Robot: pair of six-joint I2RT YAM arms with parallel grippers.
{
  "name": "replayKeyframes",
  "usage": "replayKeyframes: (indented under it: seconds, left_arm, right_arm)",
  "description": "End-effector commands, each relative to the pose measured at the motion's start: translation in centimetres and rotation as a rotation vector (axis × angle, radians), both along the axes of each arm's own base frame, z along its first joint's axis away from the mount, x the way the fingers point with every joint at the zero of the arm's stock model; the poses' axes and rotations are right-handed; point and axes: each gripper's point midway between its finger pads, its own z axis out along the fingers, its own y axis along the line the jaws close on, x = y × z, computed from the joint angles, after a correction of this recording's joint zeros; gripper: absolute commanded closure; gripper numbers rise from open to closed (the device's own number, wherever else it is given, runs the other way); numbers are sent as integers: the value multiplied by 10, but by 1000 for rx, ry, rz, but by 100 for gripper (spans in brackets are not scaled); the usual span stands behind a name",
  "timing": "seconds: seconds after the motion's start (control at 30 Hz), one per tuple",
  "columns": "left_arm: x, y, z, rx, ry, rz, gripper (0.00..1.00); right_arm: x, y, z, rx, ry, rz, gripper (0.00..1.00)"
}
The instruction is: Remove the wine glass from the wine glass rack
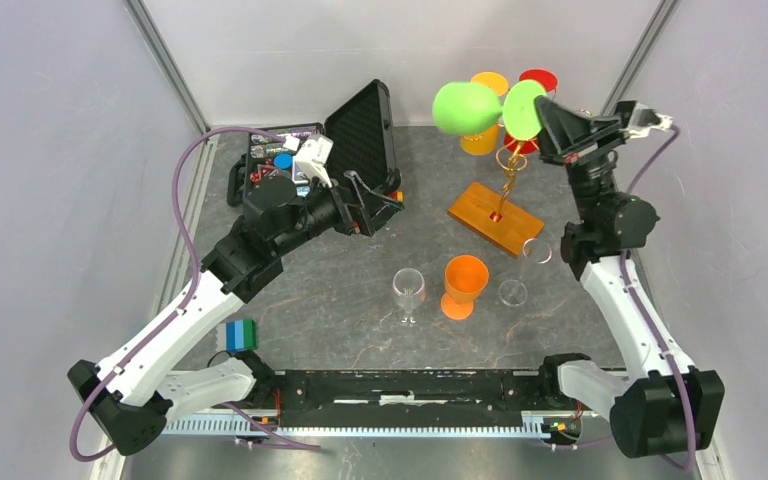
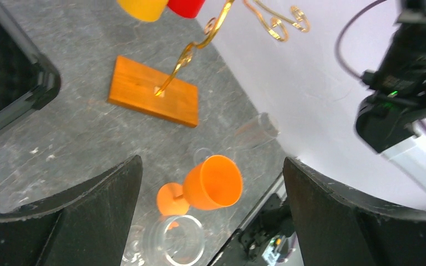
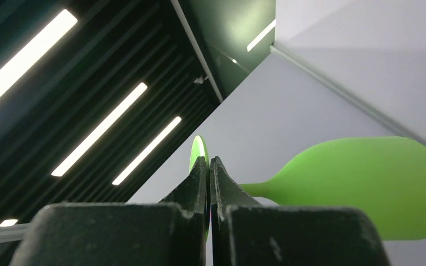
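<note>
Right arm raised at the far right. The green wine glass point(image 1: 465, 107) is gripped by its foot point(image 1: 523, 108) in the right hand point(image 1: 543, 112), stem level, bowl pointing left. In the right wrist view the fingers of the right hand point(image 3: 209, 166) are pressed nearly together on the thin edge of the foot point(image 3: 199, 151), most of which is hidden behind them. The bowl point(image 3: 360, 188) is seen against the wall, its right side cut off by the frame.

From above, the green glass overlaps the top of the wine glass rack point(image 1: 508, 170). It appears lifted clear of the curled arms, though contact cannot be ruled out from this angle. A yellow glass point(image 1: 482, 140) and a red glass point(image 1: 538, 78) hang on the rack, both partly covered by the green one. The rack's wooden base point(image 1: 495, 217) lies flat on the surface point(image 1: 360, 290).

Left hand point(image 1: 380, 200) raised beside the open black case point(image 1: 360, 125), fingers spread wide, nothing between them. Through its gap point(image 2: 212, 166) are seen an orange glass point(image 2: 213, 183) and a clear glass point(image 2: 172, 241), the latter cut off at the frame bottom. Further clear glasses point(image 1: 512, 292) point(image 1: 537, 250) near the base are faint and hard to make out.
</note>
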Motion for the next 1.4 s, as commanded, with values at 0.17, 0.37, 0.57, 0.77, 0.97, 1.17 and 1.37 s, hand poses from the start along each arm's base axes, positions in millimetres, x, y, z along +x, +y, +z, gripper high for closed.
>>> replayKeyframes:
  seconds: [0.17,0.37,0.57,0.77,0.97,1.17,1.37]
  left_arm:
    - [-18,-12,63,-282,-21,-89,0]
    - [-18,-16,81,-341,-55,-117,0]
    - [-12,-13,80,-334,-49,-121,5]
    - [-23,-11,92,-401,-44,-202,26]
    - [-47,-10,113,-448,-73,-315,59]
    - [-78,-2,132,-475,-127,-414,73]
    - [-100,0,144,-477,-146,-509,86]
  right_arm:
    - [-44,28,-11,145,58,184,100]
    - [-45,52,-40,207,138,295,100]
    - [-48,65,-44,223,142,340,100]
    - [-46,72,-53,228,165,356,100]
    - [-33,70,-74,276,226,363,100]
    - [-20,72,-100,291,309,351,100]
    - [-9,74,-113,295,361,332,100]
